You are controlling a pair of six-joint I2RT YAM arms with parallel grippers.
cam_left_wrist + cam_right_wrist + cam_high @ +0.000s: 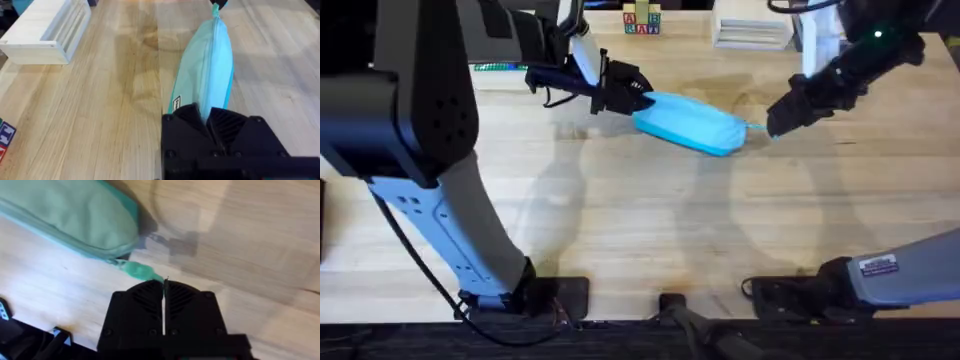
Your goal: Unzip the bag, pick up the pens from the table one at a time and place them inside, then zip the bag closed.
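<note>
On the table (620,230), plump light-blue bag (692,123), zipper closed

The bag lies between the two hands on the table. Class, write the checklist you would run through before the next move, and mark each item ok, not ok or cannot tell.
1. Left hand clamps one end of the bag: ok, its fingers are closed on the fabric.
2. Right hand has the zipper pull tab: ok, fingers shut on the tab's tip.
3. Bag rests on the table: ok.
4. Zipper fully closed along its length: ok in the left wrist view, where the seam looks shut.
5. Pens inside the bag: cannot tell.
</note>
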